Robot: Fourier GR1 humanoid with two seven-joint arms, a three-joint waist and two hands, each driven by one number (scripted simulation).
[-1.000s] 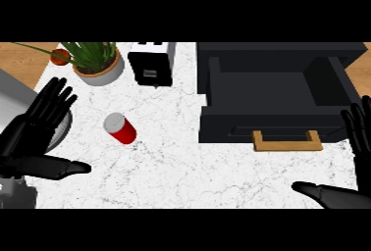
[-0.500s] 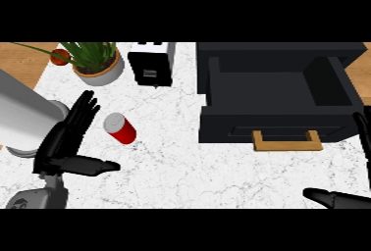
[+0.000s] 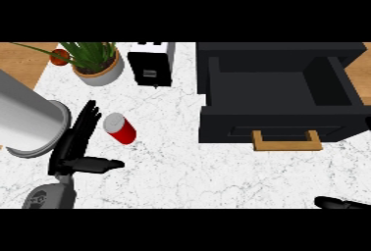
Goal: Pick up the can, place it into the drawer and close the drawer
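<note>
Over white marble counter [image 3: 217, 171], away from the wood floor (upper corners), the left hand [image 3: 76, 144], fingers straight, flanks the can [image 3: 120, 128].

Light is bright and even across the white marbled tabletop [image 3: 217, 171], with no glare on it. Shadows are faint: only a soft grey smudge lies under the can [image 3: 120, 128]. The drawer [image 3: 279, 88] beside it reads as near-uniform black, its inner walls barely separable. The can's lid and the grey cylinder [image 3: 25, 120] left of it show smooth shading.
</note>
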